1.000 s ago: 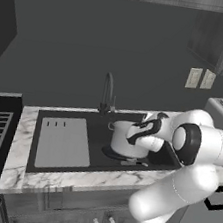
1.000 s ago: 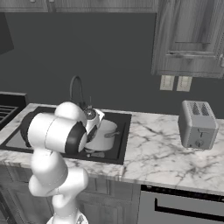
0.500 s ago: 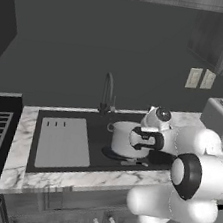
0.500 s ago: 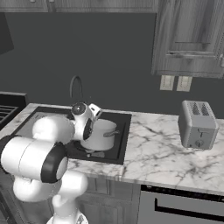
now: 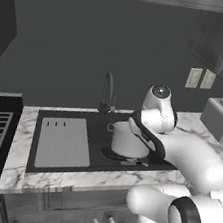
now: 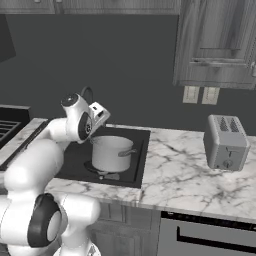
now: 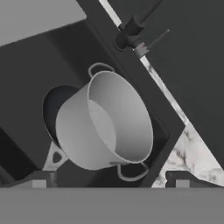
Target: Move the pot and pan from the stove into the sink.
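Above the pot [image 7: 105, 122], tool [image 7: 107, 180] spread

To my right a silver two-slot toaster [image 6: 226, 143] stands upright on the white marble counter [image 6: 175, 175], near its back edge and well apart from the counter's front. Behind it, two pale wall outlets [image 6: 200, 94] sit side by side on the dark grey backsplash [image 6: 100, 60]. Grey wooden upper cabinets [image 6: 220, 42] hang above them. Grey cabinet doors [image 5: 68, 213] run below the counter's front edge.
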